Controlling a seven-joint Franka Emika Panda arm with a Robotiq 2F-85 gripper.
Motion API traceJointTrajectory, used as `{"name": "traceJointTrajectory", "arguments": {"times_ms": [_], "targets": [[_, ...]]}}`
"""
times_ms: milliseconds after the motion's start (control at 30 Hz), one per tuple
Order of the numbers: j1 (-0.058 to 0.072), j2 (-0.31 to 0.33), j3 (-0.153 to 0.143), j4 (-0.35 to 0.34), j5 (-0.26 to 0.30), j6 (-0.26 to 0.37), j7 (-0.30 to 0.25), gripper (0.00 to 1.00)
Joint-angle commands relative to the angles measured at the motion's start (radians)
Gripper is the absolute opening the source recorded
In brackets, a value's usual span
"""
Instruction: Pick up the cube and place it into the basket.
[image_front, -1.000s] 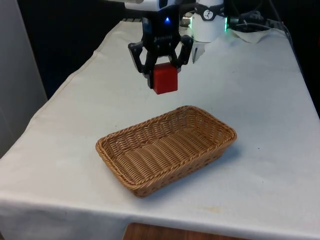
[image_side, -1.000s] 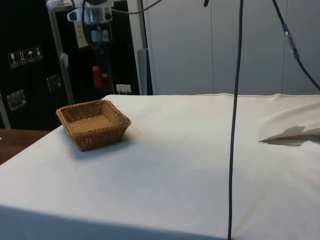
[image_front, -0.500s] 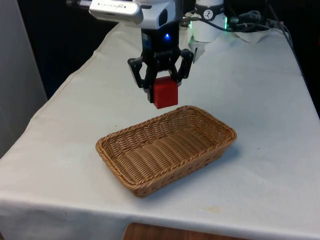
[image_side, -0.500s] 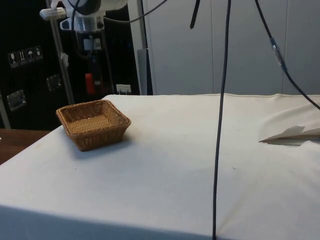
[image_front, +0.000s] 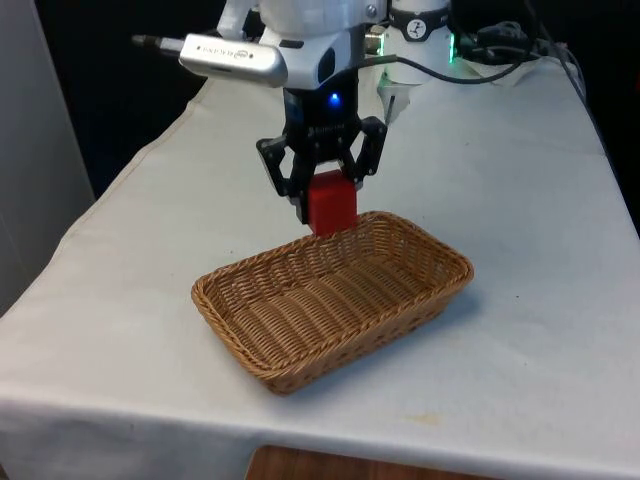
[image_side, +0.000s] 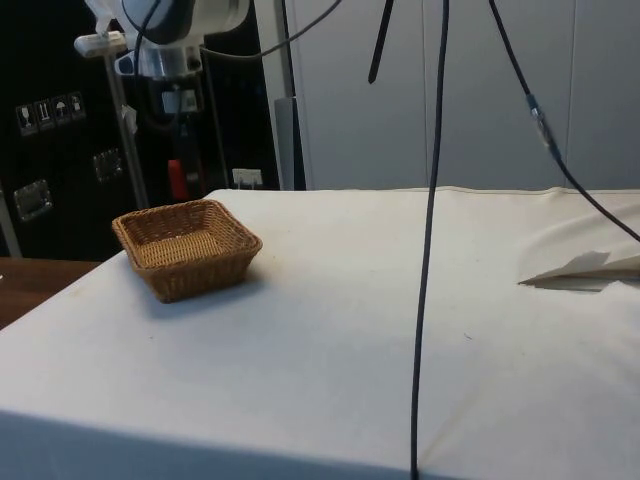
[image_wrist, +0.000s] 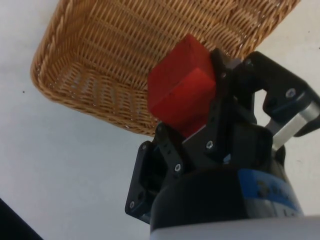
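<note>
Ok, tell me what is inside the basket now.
The basket shows bare wicker inside. The red cube hangs at its far rim, clamped in the gripper, not in it. The near wall hides a strip of floor.

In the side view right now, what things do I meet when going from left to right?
Red cube held in the gripper → wicker basket → hanging black cable → folded cloth.

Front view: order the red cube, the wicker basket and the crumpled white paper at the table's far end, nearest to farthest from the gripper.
1. Red cube, gripped by the black gripper.
2. Woven wicker basket, just below and nearer the camera.
3. Crumpled white paper, far end, toward the front view's right.
</note>
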Motion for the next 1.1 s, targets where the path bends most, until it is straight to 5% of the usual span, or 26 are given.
{"name": "traceJointTrajectory", "arguments": {"times_ms": [0, 1067], "targets": [[-0.004, 0.010, 0.002, 0.015, 0.001, -0.019, 0.001, 0.00], [-0.010, 0.104, 0.000, 0.086, 0.002, -0.027, 0.008, 0.00]]}}
